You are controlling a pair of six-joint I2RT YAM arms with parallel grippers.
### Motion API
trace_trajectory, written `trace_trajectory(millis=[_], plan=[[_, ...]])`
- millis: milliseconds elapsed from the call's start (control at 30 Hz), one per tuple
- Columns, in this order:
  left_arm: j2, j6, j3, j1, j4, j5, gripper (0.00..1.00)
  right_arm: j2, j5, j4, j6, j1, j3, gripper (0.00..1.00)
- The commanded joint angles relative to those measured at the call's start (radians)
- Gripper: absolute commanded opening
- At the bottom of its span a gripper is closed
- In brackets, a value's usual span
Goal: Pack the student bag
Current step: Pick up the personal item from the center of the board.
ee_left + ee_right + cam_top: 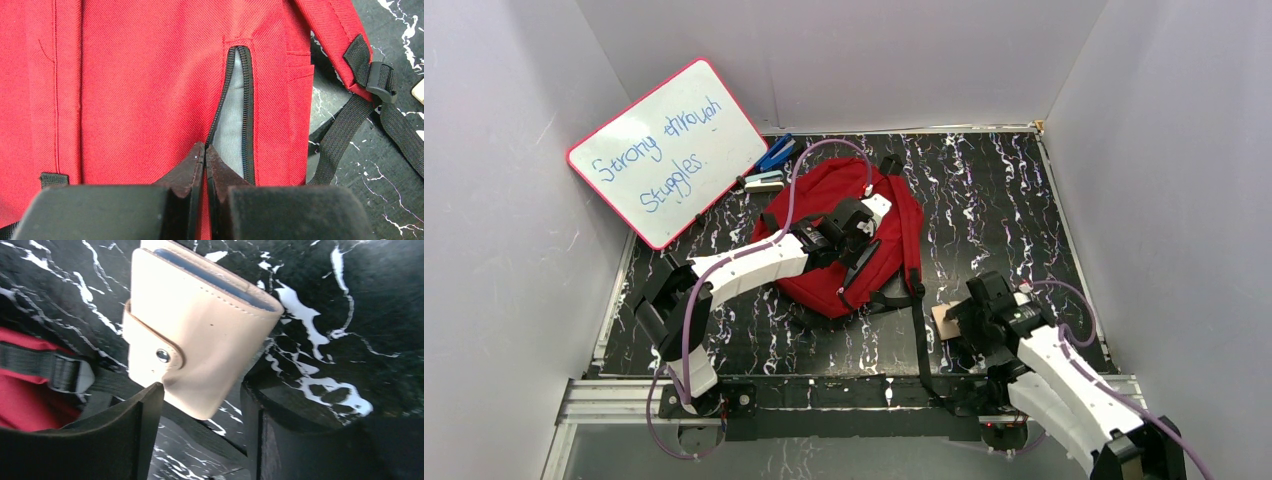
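One soft dark-red fabric backpack [819,190] lies mid-table on the black white-veined tabletop [1004,200]. The left gripper [205,152] has its jaws pressed together at the bag's partly open black zipper [247,115]. The right gripper [202,389] straddles a small beige snap wallet [200,330] just beside the bag's straps; whether it actually grips the wallet cannot be told.

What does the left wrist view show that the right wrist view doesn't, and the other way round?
Only the left wrist: the student bag's zipper parted over grey lining, with the left gripper shut at the opening's near end. Only the right wrist: the beige wallet's snap flap, the wallet sitting between the fingers of the right gripper; whether they pinch it is unclear. Both: red bag fabric, a black strap with a buckle, and the black marbled table.
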Motion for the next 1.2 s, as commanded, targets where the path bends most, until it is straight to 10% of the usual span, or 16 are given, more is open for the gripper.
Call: trace_trajectory(millis=[0, 367, 467, 667, 1167], plan=[[-0.016, 0.012, 0.014, 0.007, 0.007, -0.017, 0.00, -0.107, 0.047, 0.050, 0.129, -0.002, -0.103, 0.61], [-0.021, -0.004, 0.003, 0.007, 0.004, -0.018, 0.00, -0.391, 0.186, 0.025, 0.081, -0.003, -0.158, 0.00], [-0.027, -0.018, 0.009, 0.007, 0.007, -0.014, 0.02, -0.394, 0.203, 0.031, 0.032, -0.001, -0.129, 0.00], [-0.075, -0.087, 0.031, 0.007, 0.022, 0.039, 0.47, -0.371, 0.230, 0.103, -0.233, -0.002, 0.004, 0.00], [-0.445, -0.305, -0.089, 0.046, 0.380, 0.383, 0.74, -0.401, -0.319, 0.848, -0.825, -0.001, 0.081, 0.00]])
